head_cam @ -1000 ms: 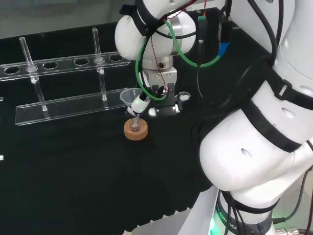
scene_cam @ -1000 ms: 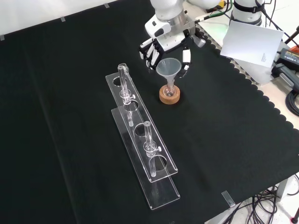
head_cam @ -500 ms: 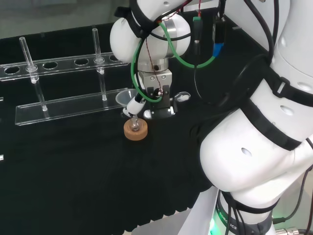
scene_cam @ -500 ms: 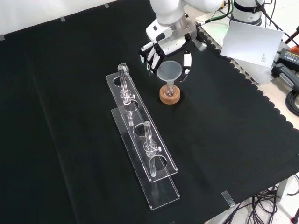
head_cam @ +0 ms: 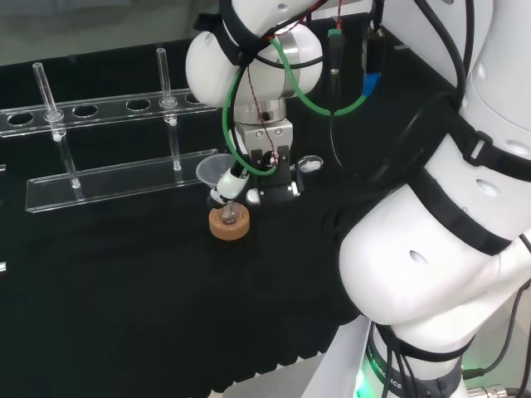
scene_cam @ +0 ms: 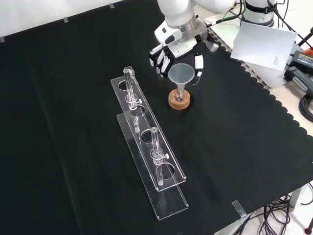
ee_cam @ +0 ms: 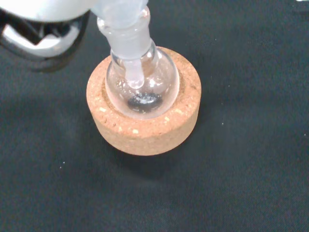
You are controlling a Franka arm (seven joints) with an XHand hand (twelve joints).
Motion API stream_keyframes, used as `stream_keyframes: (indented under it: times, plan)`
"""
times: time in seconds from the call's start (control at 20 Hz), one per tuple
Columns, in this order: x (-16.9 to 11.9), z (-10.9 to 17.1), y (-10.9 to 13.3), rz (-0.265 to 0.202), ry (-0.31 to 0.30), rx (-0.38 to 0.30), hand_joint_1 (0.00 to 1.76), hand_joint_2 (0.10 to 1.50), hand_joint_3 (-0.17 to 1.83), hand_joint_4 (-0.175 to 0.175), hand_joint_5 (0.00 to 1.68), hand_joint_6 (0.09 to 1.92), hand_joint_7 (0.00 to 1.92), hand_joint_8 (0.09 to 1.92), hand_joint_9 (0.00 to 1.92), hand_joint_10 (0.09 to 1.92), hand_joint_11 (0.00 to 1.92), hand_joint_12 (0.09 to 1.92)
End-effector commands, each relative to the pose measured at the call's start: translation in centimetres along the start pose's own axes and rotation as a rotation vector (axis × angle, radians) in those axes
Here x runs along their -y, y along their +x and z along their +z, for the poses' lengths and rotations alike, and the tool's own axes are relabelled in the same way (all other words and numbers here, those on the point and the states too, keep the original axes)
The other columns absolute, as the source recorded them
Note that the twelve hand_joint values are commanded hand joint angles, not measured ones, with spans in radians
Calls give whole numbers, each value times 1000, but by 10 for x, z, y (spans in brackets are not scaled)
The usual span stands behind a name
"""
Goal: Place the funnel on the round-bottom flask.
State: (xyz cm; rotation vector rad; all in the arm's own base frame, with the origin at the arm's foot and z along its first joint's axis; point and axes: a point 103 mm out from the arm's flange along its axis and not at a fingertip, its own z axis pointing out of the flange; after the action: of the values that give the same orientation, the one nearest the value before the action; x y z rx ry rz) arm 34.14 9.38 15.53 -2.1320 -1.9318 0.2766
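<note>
Reading the front view from left to right: a clear test-tube rack (scene_cam: pixel 146 147) with two tubes runs down the left of the cloth; to its right the round-bottom flask (scene_cam: pixel 179 97) sits in a cork ring (scene_cam: pixel 179 101). The funnel (scene_cam: pixel 181 76) stands above the flask with its stem down inside the neck, and the hand (scene_cam: pixel 168 46) sits directly above and behind it, fingers curled about the funnel's cone on both sides, so the funnel reads as held.

Risk, as a judgement: the flask rests loose in the ring, so any sideways drag of the hand while the stem is in the neck could tip flask and ring together. The funnel leans slightly in the head view (head_cam: pixel 217 172); if let go crooked it may topple out or rock the flask.

Comparison of views: the wrist view shows the stem reaching down through the neck into the bulb (ee_cam: pixel 142 86), with the cork ring (ee_cam: pixel 145 123) seated flat on the cloth, which neither wide view resolves. The front view alone shows the fingers flanking the cone. The head view shows the funnel's tilt.
</note>
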Motion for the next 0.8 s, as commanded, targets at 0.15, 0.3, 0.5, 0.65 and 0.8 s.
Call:
stream_keyframes:
  times: [0.15,0.3,0.5,0.65,0.8]
  plan:
    - [3,5,2,-14,38,-16,756,502,714,23,561,92,795,388,514,482,0,1147]
    - [3,4,1,-17,44,-23,691,515,635,10,442,87,593,344,331,612,0,1106]
    - [3,0,0,-27,50,-31,556,537,477,-4,288,87,431,345,176,712,0,1035]
    - [3,-1,0,-33,59,-25,495,561,367,-9,227,87,365,373,126,748,0,1001]
    - [4,-2,-1,-35,59,-26,480,580,312,-16,188,87,336,396,107,759,0,989]
